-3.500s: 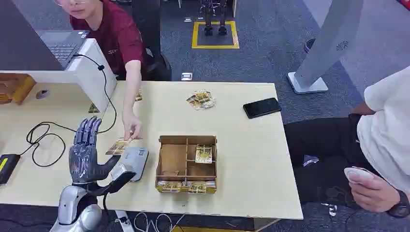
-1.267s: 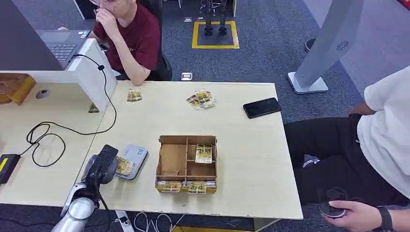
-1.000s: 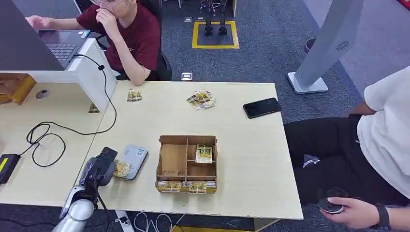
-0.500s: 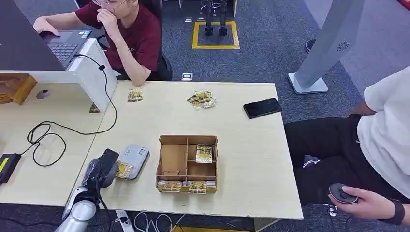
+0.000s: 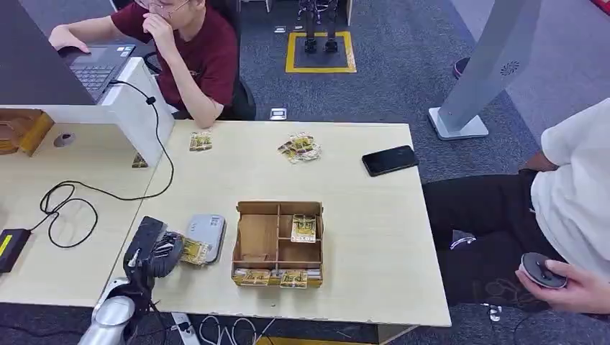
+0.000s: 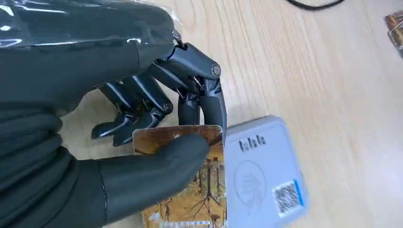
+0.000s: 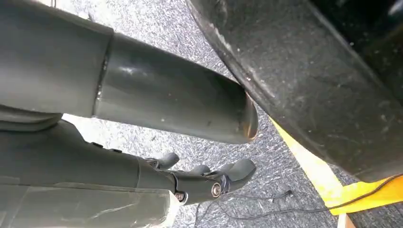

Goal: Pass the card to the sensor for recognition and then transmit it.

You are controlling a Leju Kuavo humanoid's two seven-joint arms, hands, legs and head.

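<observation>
1. The left hand (image 6: 142, 142) holds the card (image 6: 190, 190). The thick thumb (image 6: 157, 166) presses on top of it and the dark fingers (image 6: 209, 102) curl behind its far edge.

2. The card is brown and gold with a tree picture. Its lower part lies beside the grey sensor (image 6: 261, 175), at the sensor's edge. I cannot tell if they touch.

3. From the head view, the left hand (image 5: 155, 251) is at the front left of the bench (image 5: 360, 215), with the card (image 5: 193, 251) over the near end of the sensor (image 5: 208, 228).

4. The card looks thin, flat and very light. It looks shiny, so it may be slippery and could slide out from under the thumb.

5. It looks fairly stiff but would probably bend if squeezed hard. A soft pinch near one end is best, leaving the rest free to lie over the sensor.

6. The cardboard box (image 5: 278, 243) with little rooms sits just to the right of the sensor, and it already has cards in it.

7. The right hand (image 7: 209, 183) hangs down by the floor. Its fingers are a little curled, apart, and hold nothing.
</observation>
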